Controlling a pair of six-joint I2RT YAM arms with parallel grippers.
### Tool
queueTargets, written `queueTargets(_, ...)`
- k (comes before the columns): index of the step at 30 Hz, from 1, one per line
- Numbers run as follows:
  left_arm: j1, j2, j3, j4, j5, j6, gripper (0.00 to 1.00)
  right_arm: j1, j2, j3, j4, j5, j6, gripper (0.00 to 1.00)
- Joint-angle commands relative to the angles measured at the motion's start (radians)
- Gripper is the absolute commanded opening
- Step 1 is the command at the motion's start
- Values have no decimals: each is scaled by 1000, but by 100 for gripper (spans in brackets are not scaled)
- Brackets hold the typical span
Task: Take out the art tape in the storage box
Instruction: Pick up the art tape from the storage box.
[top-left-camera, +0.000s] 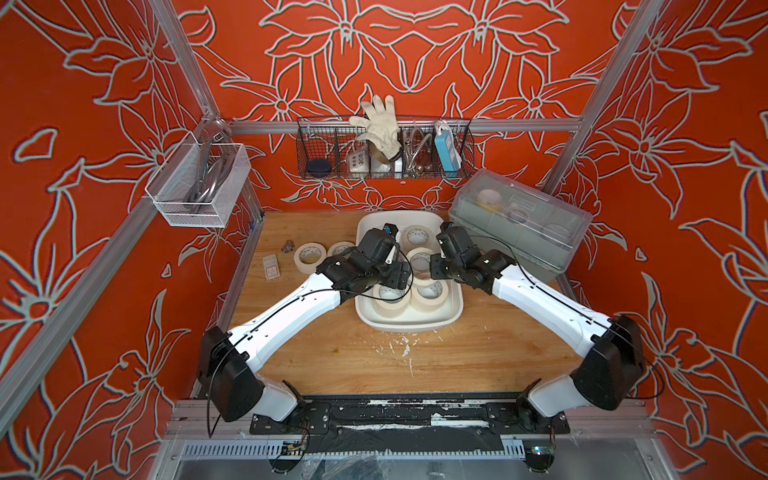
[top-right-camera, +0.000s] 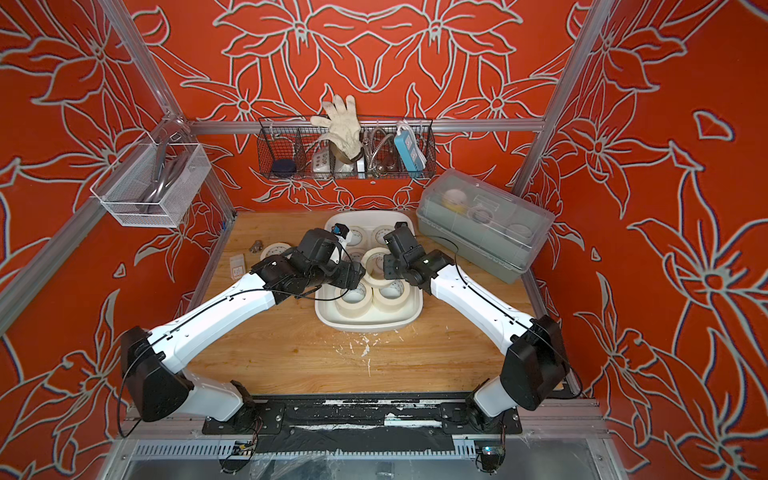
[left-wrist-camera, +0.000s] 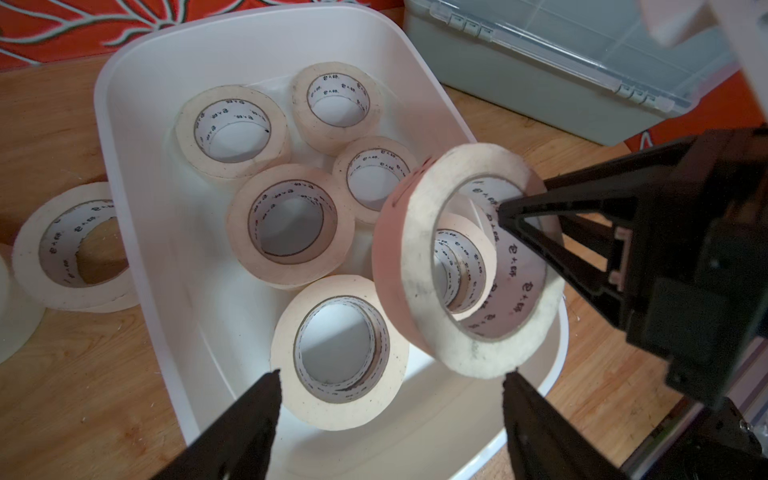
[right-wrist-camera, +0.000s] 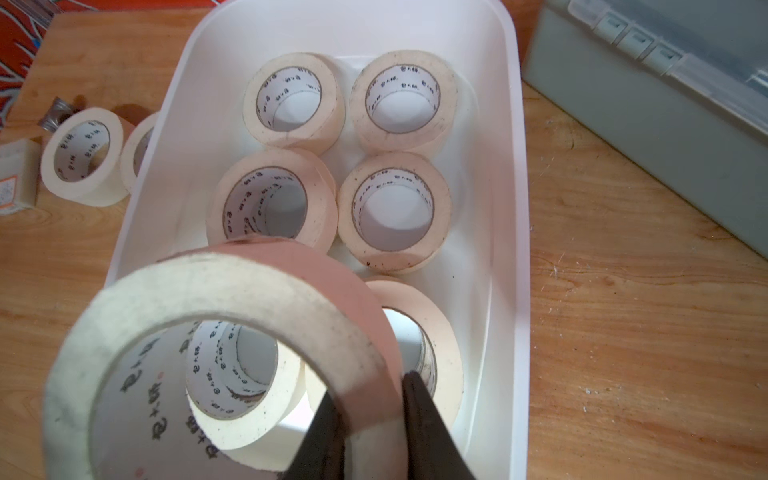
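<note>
While R claw (right-wrist-camera: 368, 386) pinches cream tape roll (right-wrist-camera: 232, 282), printed white core, over storage box (right-wrist-camera: 505, 208); L claw (left-wrist-camera: 390, 374) apart.

storage box (left-wrist-camera: 139, 166) glossy white plastic; art tape (left-wrist-camera: 332, 286) matt paper; table (left-wrist-camera: 62, 395) grainy wood

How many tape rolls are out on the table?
2, both left of the storage box: one roll beside its wall, one roll further left. The left arm may hide others. A third roll hangs in the right claw.
</note>
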Motion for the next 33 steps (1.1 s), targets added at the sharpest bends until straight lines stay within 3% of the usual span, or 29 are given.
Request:
queueTargets(1, -13, 18, 30, -11, 15, 26, 80, 30, -29, -13, -14, 58, -7, 5)
queueTargets(14, -15, 84, 8, -14, 5, 16, 72, 101, -13, 0, -34, 100, -12, 6)
queueTargets(22, -15, 107, 7, -15, -15, 14, 51, 126, -1, 20, -47, 118, -20, 9)
queueTargets(25, -15, 111, 3, -18, -28, 6, 37, 130, -7, 22, -46, 115, -20, 13)
queueTargets(31, -15, 97, -2, -11, -46, -8, 3, 131, -30, 22, -38, 94, -25, 28)
queueTargets(33, -13, 88, -8, -7, -66, -17, 0, 131, -42, 22, -30, 78, -30, 36)
